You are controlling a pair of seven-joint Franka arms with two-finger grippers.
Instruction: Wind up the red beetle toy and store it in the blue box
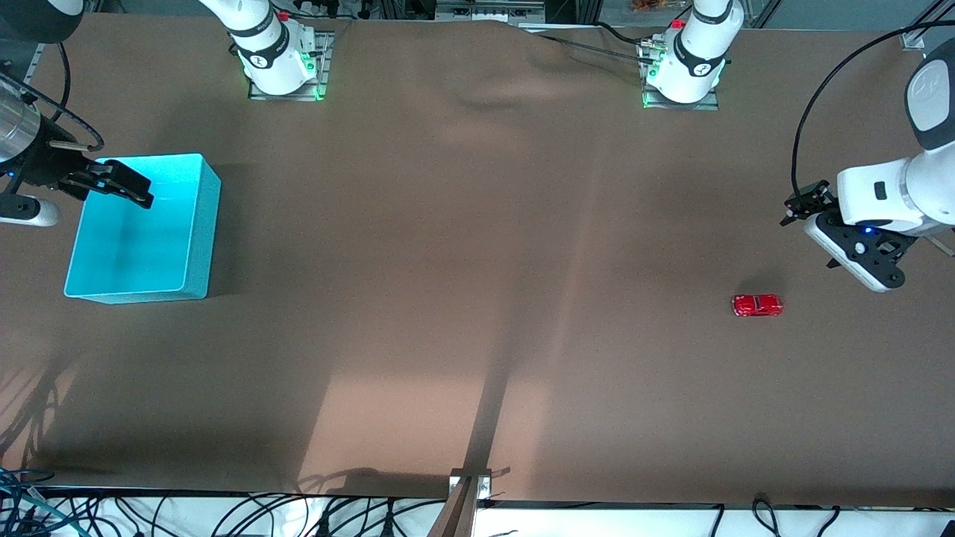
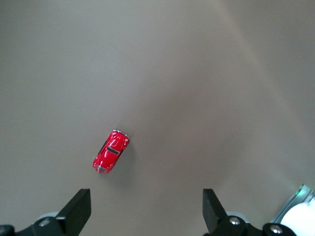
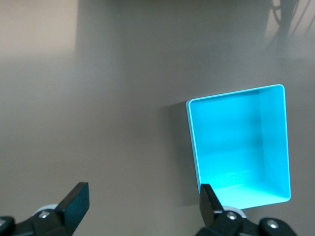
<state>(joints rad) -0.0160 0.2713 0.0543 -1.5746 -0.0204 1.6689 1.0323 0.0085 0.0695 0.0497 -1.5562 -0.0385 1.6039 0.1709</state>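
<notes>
The red beetle toy (image 1: 757, 305) lies on its wheels on the brown table toward the left arm's end. It also shows in the left wrist view (image 2: 111, 151). My left gripper (image 1: 865, 257) hangs in the air beside it, open and empty (image 2: 146, 216), with the toy a little off its fingers. The blue box (image 1: 134, 246) stands upright and empty toward the right arm's end. My right gripper (image 1: 130, 186) is open and empty (image 3: 142, 206), in the air over the box's edge that is farther from the front camera. The box (image 3: 231, 147) shows beside one finger.
The two arm bases (image 1: 280, 63) (image 1: 683, 71) stand at the table's edge farthest from the front camera. A metal bracket (image 1: 470, 485) and loose cables (image 1: 224, 514) sit at the nearest edge. The brown cover (image 1: 477, 97) is wrinkled between the bases.
</notes>
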